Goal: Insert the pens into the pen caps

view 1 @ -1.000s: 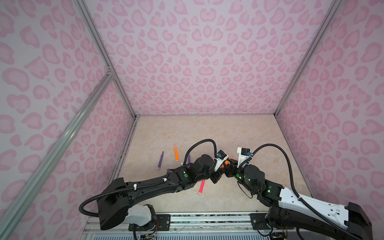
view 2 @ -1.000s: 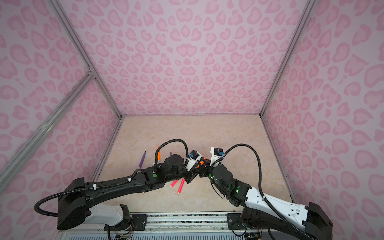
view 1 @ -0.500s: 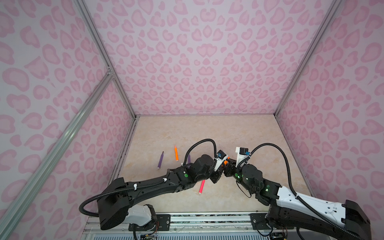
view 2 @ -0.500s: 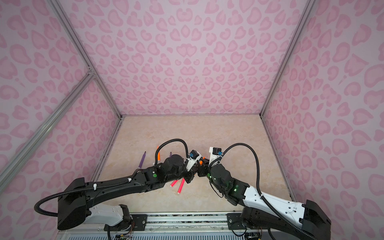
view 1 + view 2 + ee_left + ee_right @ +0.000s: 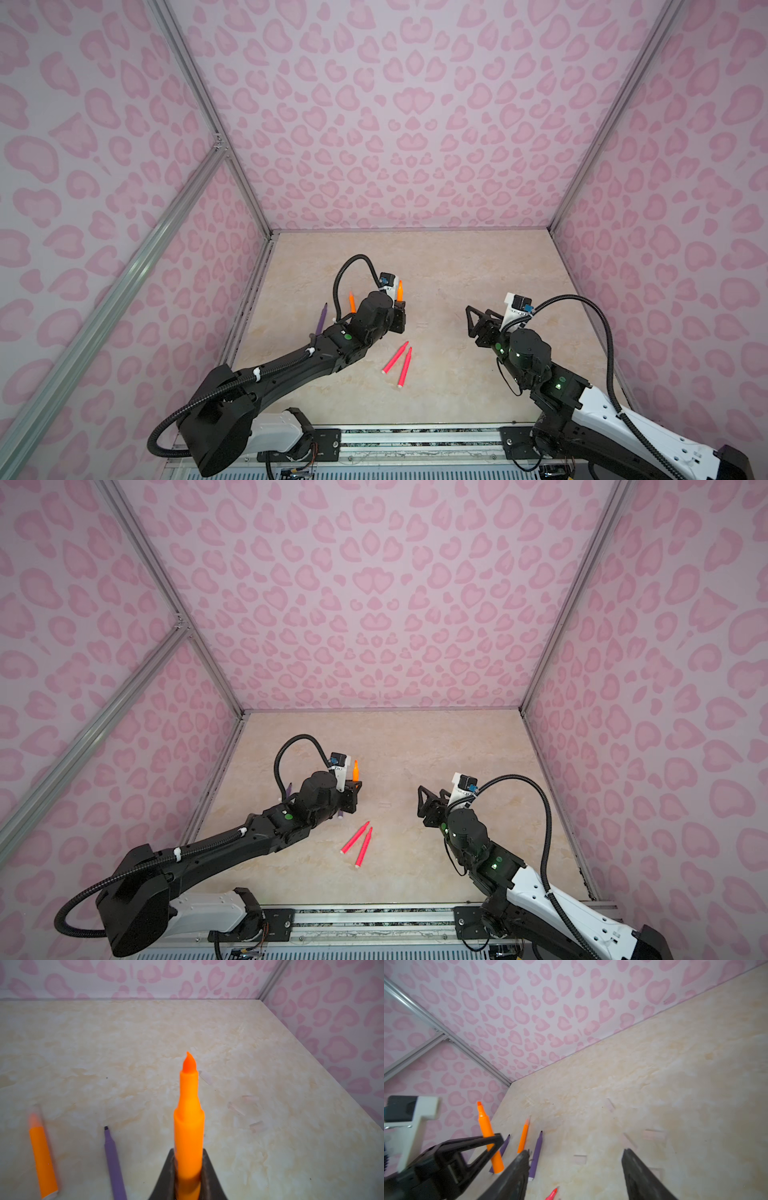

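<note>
Pink heart-patterned walls (image 5: 395, 124) close in a pale marbled surface (image 5: 457, 266) on three sides. Above it, the left end effector (image 5: 400, 306) is clamped around the middle of an orange pen (image 5: 188, 1126). That pen stands nearly upright, long axis vertical, with its bare tapered tip on top and its blunt end below the fingers (image 5: 494, 1142).

Everything else is placed from that orange pen. Just to its left in a top view, a second orange pen (image 5: 352, 301) lies on the surface with its tip toward the back wall. The left wrist view blurs that tip, which may sit inside a clear cap. A purple pen (image 5: 321, 318) lies further left, and another (image 5: 536, 1153) lies close by the second orange one. Both point roughly the same way, tips toward the back wall.

Nearer the front rail than the orange pen, two pink pens (image 5: 400, 363) lie side by side and almost parallel, tips angled toward the back wall and white ends toward the front. To its right, several faint clear caps (image 5: 235, 1109) lie scattered flat on the surface, each apart from the pens.

Well apart on that same side, the right end effector (image 5: 470, 322) hangs with its jaws spread wide, gripping nothing.
</note>
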Available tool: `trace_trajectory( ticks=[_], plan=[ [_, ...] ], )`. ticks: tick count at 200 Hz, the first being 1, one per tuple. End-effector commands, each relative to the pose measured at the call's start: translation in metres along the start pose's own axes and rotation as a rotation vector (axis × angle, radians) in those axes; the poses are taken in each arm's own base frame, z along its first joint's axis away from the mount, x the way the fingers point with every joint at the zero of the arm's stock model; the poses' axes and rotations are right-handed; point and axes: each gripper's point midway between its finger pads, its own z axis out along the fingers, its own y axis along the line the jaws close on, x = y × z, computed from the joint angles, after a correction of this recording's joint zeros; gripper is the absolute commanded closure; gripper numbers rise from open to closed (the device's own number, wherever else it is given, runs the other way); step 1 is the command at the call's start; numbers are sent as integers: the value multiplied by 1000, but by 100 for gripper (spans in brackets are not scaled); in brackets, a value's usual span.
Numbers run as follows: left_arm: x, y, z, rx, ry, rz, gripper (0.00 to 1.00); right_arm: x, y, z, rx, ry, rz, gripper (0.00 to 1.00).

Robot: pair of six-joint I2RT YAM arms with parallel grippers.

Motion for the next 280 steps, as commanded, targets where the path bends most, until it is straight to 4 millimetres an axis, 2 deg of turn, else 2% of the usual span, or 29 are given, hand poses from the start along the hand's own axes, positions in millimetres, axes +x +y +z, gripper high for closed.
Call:
trace_trajectory(
  ticks=[1,23,37,41,61,83,122,150,175,280],
  plan=[
    [-14,31,-12,-135,-88,-110,97,11,-8,10,14,65,-9,31],
    [-18,52,-21,-212,-118,-143,97,28,1,30,21,162,-39,31],
    [-18,58,-23,-231,-123,-153,97,49,12,50,-2,259,-97,32],
    [-19,58,-24,-233,-125,-154,97,50,16,54,-10,271,-112,32],
    [-20,60,-24,-245,-123,-153,97,86,24,84,-9,446,-245,31],
    [-20,60,-22,-247,-115,-150,97,118,36,109,-53,569,-291,30],
    [-22,59,-25,-237,-118,-147,97,155,37,142,-53,681,-324,30],
    [-25,57,-28,-226,-124,-148,97,178,44,150,-75,732,-349,27],
    [-27,56,-30,-220,-130,-147,97,190,50,150,-78,761,-401,27],
    [-28,55,-32,-209,-130,-150,97,200,34,148,35,804,-508,28]
  ],
)
